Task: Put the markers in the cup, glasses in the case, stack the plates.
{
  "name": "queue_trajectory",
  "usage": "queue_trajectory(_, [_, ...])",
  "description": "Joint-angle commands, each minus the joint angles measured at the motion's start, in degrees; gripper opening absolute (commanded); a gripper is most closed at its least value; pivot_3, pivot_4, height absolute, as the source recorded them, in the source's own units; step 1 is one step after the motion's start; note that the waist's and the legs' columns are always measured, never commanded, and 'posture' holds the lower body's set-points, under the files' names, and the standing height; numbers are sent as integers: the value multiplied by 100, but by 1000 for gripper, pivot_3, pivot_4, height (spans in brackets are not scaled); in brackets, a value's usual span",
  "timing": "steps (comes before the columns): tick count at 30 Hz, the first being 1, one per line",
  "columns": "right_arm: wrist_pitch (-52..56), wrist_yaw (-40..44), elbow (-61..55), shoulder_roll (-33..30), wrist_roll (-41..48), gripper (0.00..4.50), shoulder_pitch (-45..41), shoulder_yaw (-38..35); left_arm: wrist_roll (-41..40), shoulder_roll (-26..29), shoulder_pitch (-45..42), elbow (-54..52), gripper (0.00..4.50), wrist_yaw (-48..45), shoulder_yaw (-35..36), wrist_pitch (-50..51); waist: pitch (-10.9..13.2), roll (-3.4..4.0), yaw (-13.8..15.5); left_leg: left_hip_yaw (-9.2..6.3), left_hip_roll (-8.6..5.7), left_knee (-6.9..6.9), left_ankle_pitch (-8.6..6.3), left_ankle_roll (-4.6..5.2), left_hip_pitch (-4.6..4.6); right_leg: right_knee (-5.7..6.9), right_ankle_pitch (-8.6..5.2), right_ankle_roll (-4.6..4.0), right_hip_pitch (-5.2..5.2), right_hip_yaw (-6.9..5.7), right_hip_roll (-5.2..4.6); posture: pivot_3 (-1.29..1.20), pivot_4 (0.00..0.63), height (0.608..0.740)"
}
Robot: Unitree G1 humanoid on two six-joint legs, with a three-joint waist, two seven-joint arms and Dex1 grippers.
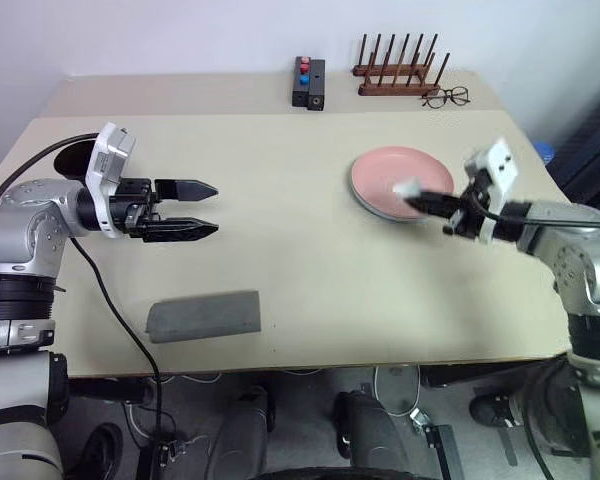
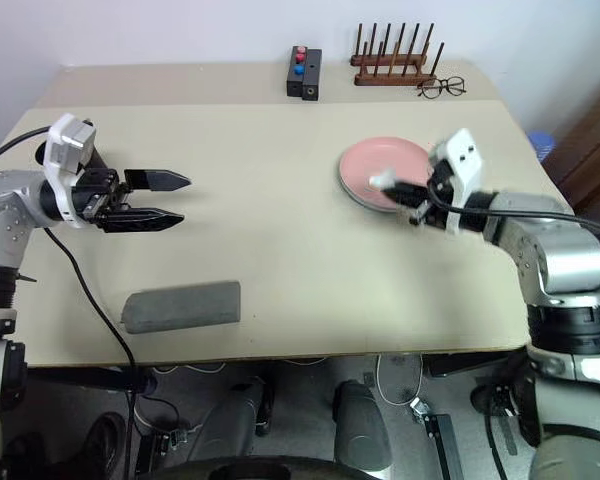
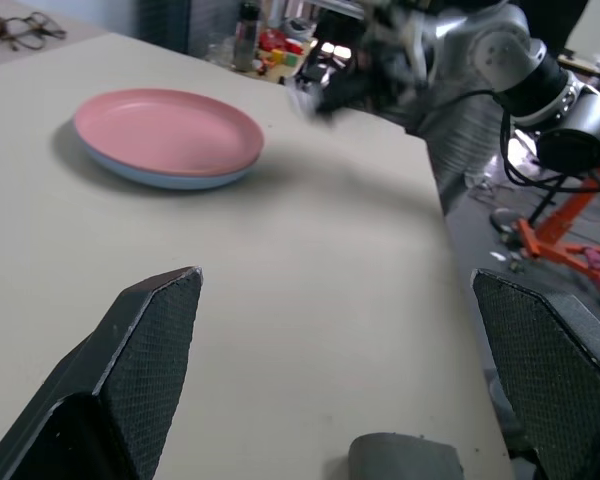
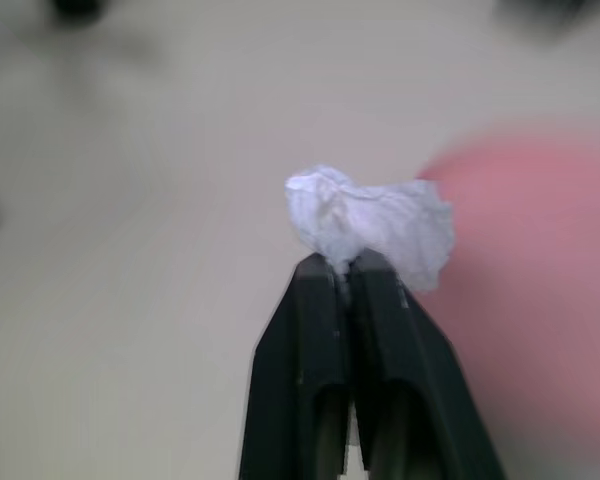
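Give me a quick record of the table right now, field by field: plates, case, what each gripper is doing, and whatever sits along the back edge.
plates: pink plate stacked on the light blue plate, right side of the table
case: grey case lying flat near the front edge, flap closed
left gripper: left gripper open, empty, held above the table
right gripper: right gripper shut on a crumpled white scrap, near the plates
back edge: wooden rack, wire-framed spectacles, black box with red and blue buttons
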Motion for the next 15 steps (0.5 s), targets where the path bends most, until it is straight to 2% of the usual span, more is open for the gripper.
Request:
queue_trajectory(1, [-980, -804, 1143, 215, -844, 57, -522, 203, -4, 19, -58, -170, 4500, 95, 164, -103, 0, 0, 4, 0, -4, 0, 0, 0, -2, 0, 0, 0, -1, 0, -4, 0, 150, 740])
queue_trajectory(4, [-1516, -1272, 2095, 553, -1263, 57, -951, 377, -53, -60, -11, -244, 4500, 236, 245, -143, 1, 1, -15, 3, -5, -1, 1, -1, -1, 1, 1, -1, -2, 2, -4, 0, 150, 740])
queue_trajectory(7, [-1397, -1172, 2537, 846, -1135, 57, -1130, 338, -66, -116, 83, -341, 4500, 392, 340, -242, 2, 2, -33, 1, -2, -12, 2, 0, -1, 5, 12, 21, -7, 2, 1, 0, 150, 740])
queue_trajectory(8, [-1408, -1121, 2600, 882, -1144, 588, -1139, 358, -69, -121, 118, -373, 4500, 418, 358, -264, 2, 3, -35, 0, -2, -12, 2, 1, -1, 10, 13, 23, -8, 2, 4, 0, 150, 740])
queue_trajectory(9, [-1455, -1109, 2671, 904, -1180, 782, -1145, 380, -80, -123, 154, -406, 4500, 456, 381, -265, 2, 4, -38, 0, -1, -13, 2, 1, 0, 12, 13, 23, -9, 2, 5, 0, 150, 740])
queue_trajectory(15, [-1477, -991, 2747, 915, -1140, 3626, -1200, 328, -154, -65, 458, -722, 4500, 640, 596, -246, 3, 4, -45, 0, 0, -11, 2, 1, 1, 12, 13, 23, -7, 3, 7, 0, 150, 740])
